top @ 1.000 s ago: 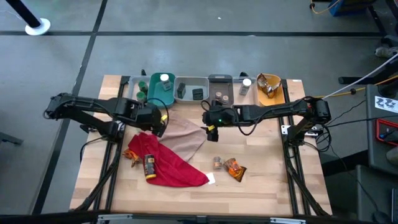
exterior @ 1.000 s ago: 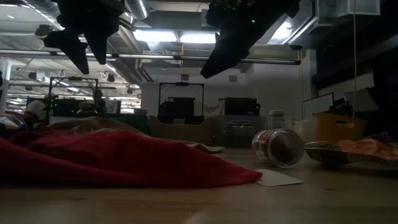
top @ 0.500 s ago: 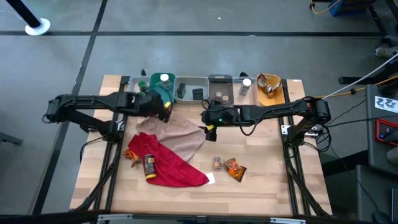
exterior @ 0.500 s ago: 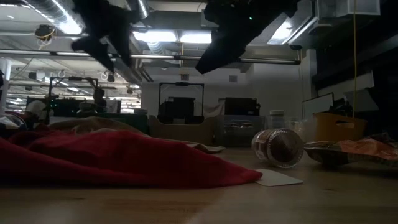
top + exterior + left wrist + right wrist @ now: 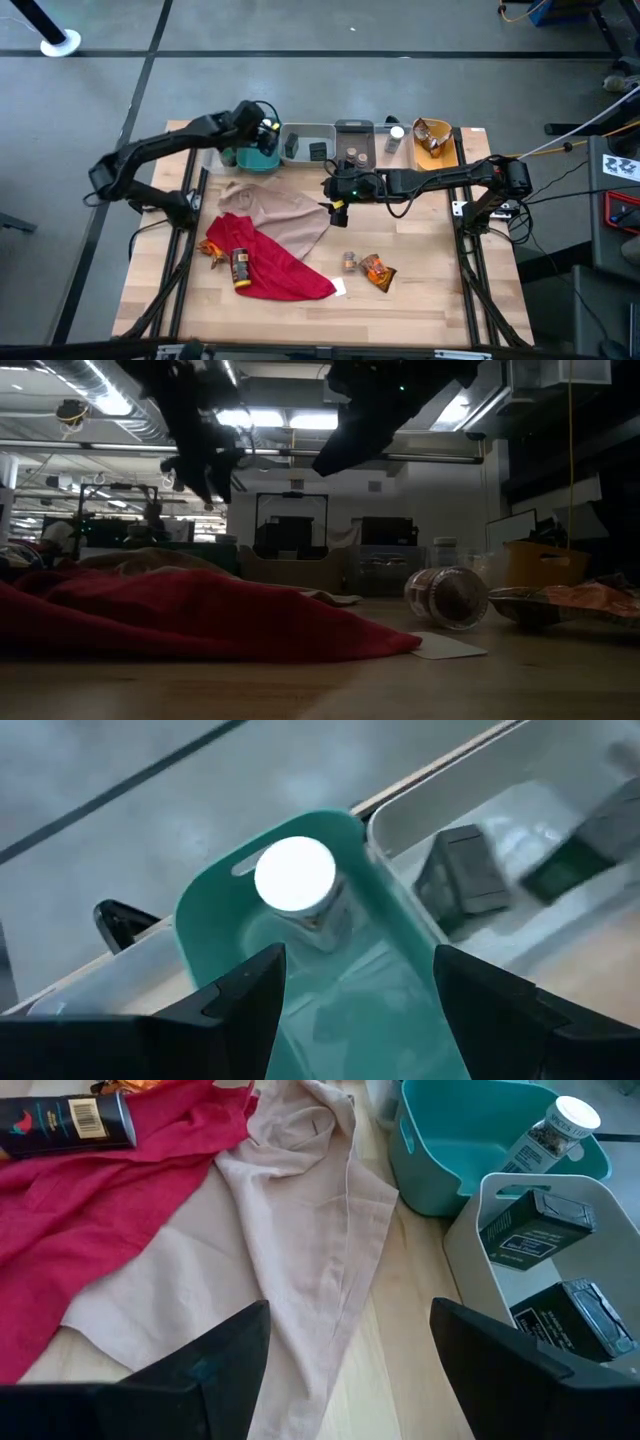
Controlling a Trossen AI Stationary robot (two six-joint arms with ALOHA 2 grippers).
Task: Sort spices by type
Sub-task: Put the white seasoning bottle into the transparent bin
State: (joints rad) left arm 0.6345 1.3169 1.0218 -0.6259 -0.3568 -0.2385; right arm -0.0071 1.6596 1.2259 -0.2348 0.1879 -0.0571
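The left claw [image 5: 263,133] hangs over the teal bin [image 5: 262,158] at the far left of the desk [image 5: 420,290], its fingers apart and holding nothing. Its wrist view looks down into that bin, where a white-capped jar [image 5: 297,885] stands alone, and past it into the white bin [image 5: 560,780] just to the right, which holds dark boxes [image 5: 466,875].

The right claw [image 5: 339,208] hovers above the middle of the desk, just right of the tan cloth [image 5: 290,215], fingers also apart and empty. Its wrist view shows the red cloth lying partly over the tan cloth, with a dark bottle [image 5: 62,1122] resting on the red one.

Along the far edge the bins sit in a row: teal, white [image 5: 300,133], a grey one [image 5: 353,128] with small brown jars [image 5: 353,155], then a yellow bin [image 5: 447,150] with an orange-brown packet [image 5: 430,137] in it. Between the grey and yellow bins stands another white-capped jar [image 5: 396,135].

On the near part of the desk, a small brown jar [image 5: 349,261] lies on its side just beside an orange crinkly packet [image 5: 378,270]; the low view shows the jar [image 5: 447,598] tipped over with the packet [image 5: 560,603] to its right. The yellow-capped bottle [image 5: 240,267] lies on the red cloth [image 5: 285,275] near the left, with a small orange packet [image 5: 213,249] at the cloth's left edge
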